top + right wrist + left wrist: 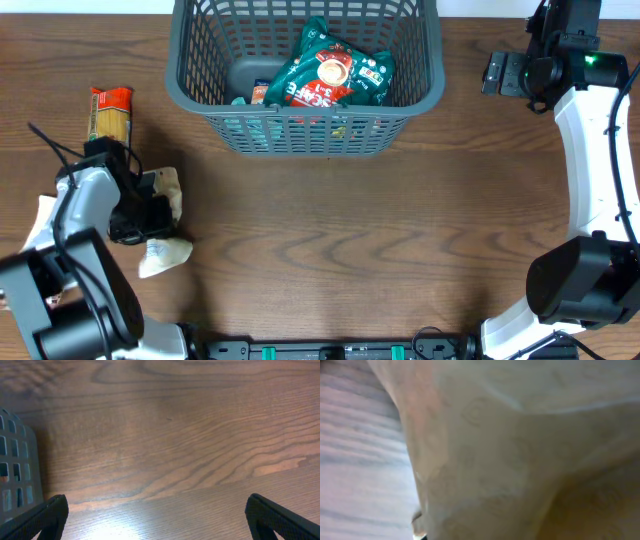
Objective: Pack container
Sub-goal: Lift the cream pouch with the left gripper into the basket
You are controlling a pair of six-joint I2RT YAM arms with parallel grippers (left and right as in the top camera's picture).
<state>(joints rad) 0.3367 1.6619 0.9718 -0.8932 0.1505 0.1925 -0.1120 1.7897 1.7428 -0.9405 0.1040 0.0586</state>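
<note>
View from above of a brown wooden surface (350, 230) with two robot arms. The container (300, 112), a large dark grey slatted basket, stands at the far middle edge of the surface. Inside it lies a green coffee packet (330, 70), tilted against the right side, with a smaller orange item (258, 92) partly hidden beside it. On the left, well apart from the basket, a long packet of spaghetti (108, 115) with a red top lies flat. Just nearer than it, the left hand (145, 210) sits down on a pale cream packet (165, 255), whose crumpled ends stick out past the hand's dark body. The left wrist view is filled by that cream packet (520, 450), very close and blurred. No fingers show there, so it cannot be told whether the left hand has closed on the packet. The right hand (505, 73) is at the far right, beside the basket but not touching it. In the right wrist view, the right hand (160, 520) is spread wide with nothing between its two black fingertips (45, 515), only bare wood. A corner of the basket (12, 470) shows at the left edge.
</note>
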